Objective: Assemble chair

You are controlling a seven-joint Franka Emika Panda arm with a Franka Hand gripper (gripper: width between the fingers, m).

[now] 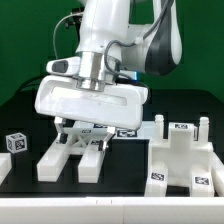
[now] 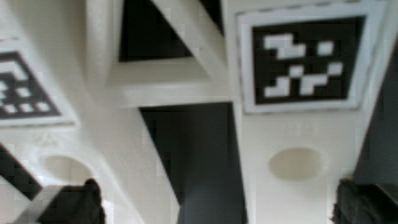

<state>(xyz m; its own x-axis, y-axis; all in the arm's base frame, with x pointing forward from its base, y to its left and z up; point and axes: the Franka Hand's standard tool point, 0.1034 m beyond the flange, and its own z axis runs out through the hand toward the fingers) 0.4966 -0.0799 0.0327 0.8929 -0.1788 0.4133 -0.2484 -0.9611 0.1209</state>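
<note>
A white chair part (image 1: 62,158) with two long rails and a crossbar lies flat on the black table at the exterior view's left. My gripper (image 1: 83,132) is lowered right onto it, fingers down. In the wrist view the part (image 2: 169,75) fills the frame, with a square tag (image 2: 294,58) on one rail and a round hole (image 2: 297,162) below it. My gripper (image 2: 217,205) stands wide open, one dark fingertip (image 2: 71,205) over the left rail and the other outside the right rail, so only the right rail lies fully between the jaws. I cannot tell whether the fingertips touch the rails.
A small white tagged block (image 1: 14,142) sits at the exterior view's far left. A larger blocky white chair piece (image 1: 180,150) with several tags stands at the exterior view's right. The table's front edge runs along the bottom of the exterior view.
</note>
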